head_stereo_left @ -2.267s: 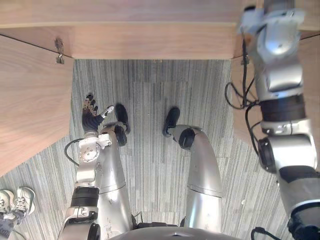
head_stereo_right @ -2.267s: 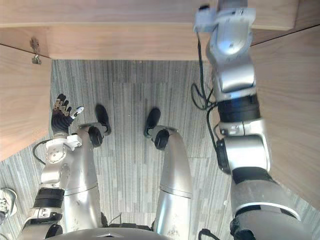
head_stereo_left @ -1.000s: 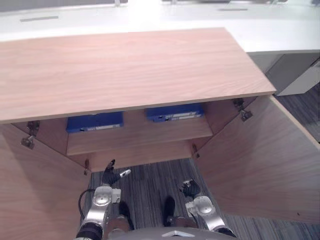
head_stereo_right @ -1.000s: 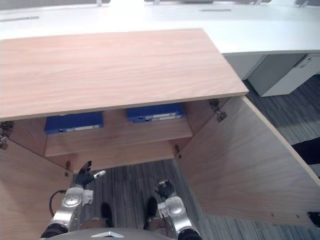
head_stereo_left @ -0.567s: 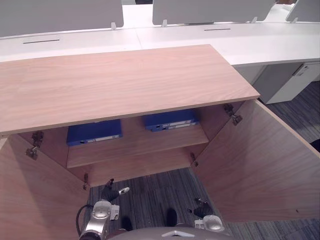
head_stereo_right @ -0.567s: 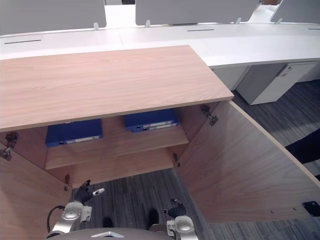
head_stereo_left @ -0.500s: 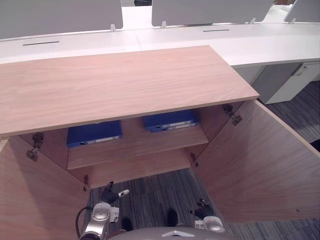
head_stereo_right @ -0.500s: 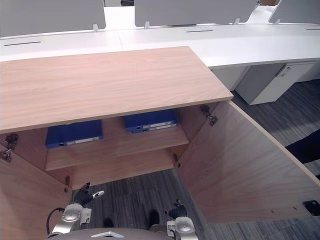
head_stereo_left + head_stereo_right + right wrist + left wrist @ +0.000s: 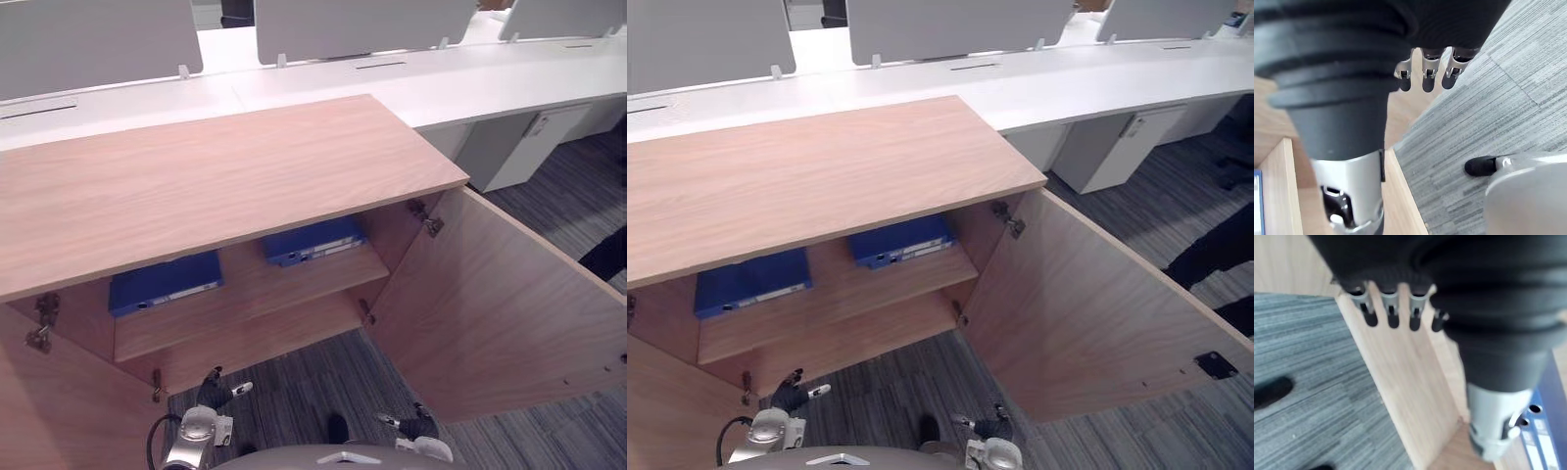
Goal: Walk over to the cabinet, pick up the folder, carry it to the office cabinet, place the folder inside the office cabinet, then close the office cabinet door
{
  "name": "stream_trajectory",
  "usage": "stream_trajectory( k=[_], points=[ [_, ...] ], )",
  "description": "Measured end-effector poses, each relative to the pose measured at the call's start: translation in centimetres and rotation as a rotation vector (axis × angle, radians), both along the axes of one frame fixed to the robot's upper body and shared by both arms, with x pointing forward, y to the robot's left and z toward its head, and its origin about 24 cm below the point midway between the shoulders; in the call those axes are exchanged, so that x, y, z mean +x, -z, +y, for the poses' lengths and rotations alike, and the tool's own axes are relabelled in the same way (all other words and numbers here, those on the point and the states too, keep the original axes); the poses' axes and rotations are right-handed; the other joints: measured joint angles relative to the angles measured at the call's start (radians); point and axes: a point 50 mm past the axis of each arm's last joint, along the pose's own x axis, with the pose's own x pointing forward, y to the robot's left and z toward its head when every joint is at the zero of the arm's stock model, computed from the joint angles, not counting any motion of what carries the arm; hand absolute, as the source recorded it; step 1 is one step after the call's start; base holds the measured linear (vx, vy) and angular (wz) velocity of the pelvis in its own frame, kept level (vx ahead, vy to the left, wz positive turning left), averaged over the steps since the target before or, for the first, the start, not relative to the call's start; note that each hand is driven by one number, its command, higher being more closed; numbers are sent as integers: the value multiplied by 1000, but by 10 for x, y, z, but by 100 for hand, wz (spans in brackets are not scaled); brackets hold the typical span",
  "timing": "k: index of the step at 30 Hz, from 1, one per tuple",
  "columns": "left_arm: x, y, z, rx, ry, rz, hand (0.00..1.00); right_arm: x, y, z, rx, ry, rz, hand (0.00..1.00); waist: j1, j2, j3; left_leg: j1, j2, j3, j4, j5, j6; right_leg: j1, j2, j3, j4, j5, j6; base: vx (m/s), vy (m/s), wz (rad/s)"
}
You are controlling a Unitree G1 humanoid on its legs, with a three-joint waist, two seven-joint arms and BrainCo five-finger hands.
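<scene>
**benchrat:** So what could've bitten you from that spot? Both doors were wide open and nothing was shut yet.

**g1_tinkerer:** Mostly the right door (image 9: 500, 313). It stood swung far out over the floor (image 9: 294, 387). Your right hand (image 9: 423, 427) hung low just beside its bottom edge, fingers loose and apart, holding nothing. My guess is that a push near the hinge (image 9: 427, 219) instead of the free edge would've made the hand slide along the panel, and the door would've barely turned. The left door (image 9: 69, 421) was just as open, right next to your left hand (image 9: 211, 392), which was also slack and empty. Swinging or stepping in without minding that side could've clipped it.

**benchrat:** And the folder?

**g1_tinkerer:** Two blue ones lay flat on the upper shelf (image 9: 255, 294) of the cabinet (image 9: 225, 176), apart from each other. I'll call them the left folder (image 9: 165, 282) and the right folder (image 9: 313, 241). Both had their spines facing out, with pale labels on them. I couldn't tell which one was yours. Both seemed to sit back from the shelf's front edge, so I doubt a closing door would've caught either. The cabinet top hid their back halves though, so I can't say how deep they went.
</scene>
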Motion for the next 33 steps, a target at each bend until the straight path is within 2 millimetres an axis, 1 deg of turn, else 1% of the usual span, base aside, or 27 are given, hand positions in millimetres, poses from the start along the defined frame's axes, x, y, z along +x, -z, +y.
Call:
stream_trajectory(
  k=[1,4,5,7,8,9,11,13,14,16,17,18,19,22,24,25,27,30,31,32,33],
  points=[
    [0,0,0,0,0,0,0,0,-3,-5,-6,30,-20,0,-4,1,-1,3,0,10,0,-4,-1,0,2,11,2,0,0,51,9,-51],
    [3,-1,1,2,1,-5,0,-7,-21,-35,-74,209,-121,0,-43,10,-7,26,2,62,1,-29,-5,-5,13,65,6,1,0,58,10,-48],
    [3,-2,1,2,2,-7,0,-8,-25,-40,-81,247,-148,0,-50,12,-10,28,2,73,3,-33,-5,-11,15,74,9,2,-2,68,13,-54],
    [8,-4,-1,-7,21,-22,0,-15,-40,-63,-128,387,-231,0,-80,24,-22,30,3,114,7,-48,-7,-35,26,118,20,8,1,97,10,-57],
    [10,-5,-2,-8,25,-29,0,-16,-43,-66,-133,418,-248,0,-84,25,-23,33,3,124,7,-51,-7,-38,29,125,21,8,1,100,3,-55],
    [13,-6,-3,-9,28,-39,0,-19,-47,-72,-149,474,-276,0,-95,25,-22,43,3,139,7,-55,-2,-36,32,137,21,7,0,58,-3,-42],
    [16,-8,-3,-11,30,-50,0,-19,-54,-77,-158,530,-321,0,-104,27,-22,56,6,160,7,-65,-3,-35,40,158,23,6,-3,55,-11,-43],
    [18,-9,-4,-15,33,-60,0,-15,-66,-85,-181,570,-395,0,-121,30,-20,62,12,200,36,-94,-8,-40,48,196,30,3,-7,54,-25,-48],
    [18,-9,-4,-15,33,-60,0,-14,-69,-87,-187,583,-415,0,-123,32,-19,60,15,209,53,-107,-9,-41,50,207,31,2,-8,48,-45,-54],
    [18,-9,-6,-23,33,-58,0,-4,-81,-97,-219,625,-490,0,-128,44,-15,54,25,259,94,-151,-20,-63,62,259,47,0,-8,25,-51,-62],
    [18,-9,-6,-24,33,-59,0,-1,-83,-98,-220,631,-504,0,-130,47,-15,48,26,266,103,-158,-20,-71,63,267,52,-1,-8,27,-50,-45],
    [20,-10,-7,-31,39,-62,0,4,-86,-100,-222,654,-531,0,-140,55,-10,43,26,276,115,-165,-17,-79,65,282,58,-2,-6,24,-49,-33],
    [20,-10,-9,-41,44,-63,0,8,-90,-103,-226,661,-552,0,-143,62,-5,41,26,289,121,-169,-11,-88,67,292,63,-2,-6,24,-50,-28],
    [23,-10,-14,-56,52,-68,0,19,-100,-112,-233,660,-605,0,-152,81,7,35,27,291,140,-182,-6,-91,66,301,63,-2,-6,23,-51,-13],
    [25,-11,-15,-67,63,-72,0,32,-113,-123,-254,641,-660,0,-155,92,11,25,26,291,152,-190,-1,-100,65,312,64,-2,-6,18,-55,-9],
    [25,-11,-14,-64,64,-73,0,41,-122,-129,-261,631,-701,0,-157,98,16,22,25,291,158,-194,-3,-102,64,314,64,-2,-6,11,-56,-8],
    [24,-11,-14,-62,70,-70,0,53,-138,-140,-285,607,-760,0,-157,109,22,23,25,287,162,-196,-5,-101,63,311,63,-2,-6,10,-57,-3],
    [20,-9,-16,-64,87,-62,0,71,-167,-156,-324,542,-857,0,-158,130,35,17,26,285,172,-202,-4,-101,60,308,58,-3,-5,9,-62,1],
    [17,-8,-17,-66,101,-56,0,77,-177,-161,-348,501,-876,0,-160,138,39,14,26,282,172,-202,-4,-102,57,301,53,-3,-5,7,-60,5],
    [15,-7,-17,-68,108,-52,0,80,-182,-163,-361,480,-883,0,-163,140,41,11,26,280,172,-202,-4,-102,55,295,48,-3,-5,9,-62,13],
    [12,-6,-19,-74,132,-41,0,85,-192,-169,-391,435,-893,0,-167,151,43,7,25,270,173,-202,-4,-99,51,286,36,-3,-4,18,-75,14]
  ],
)
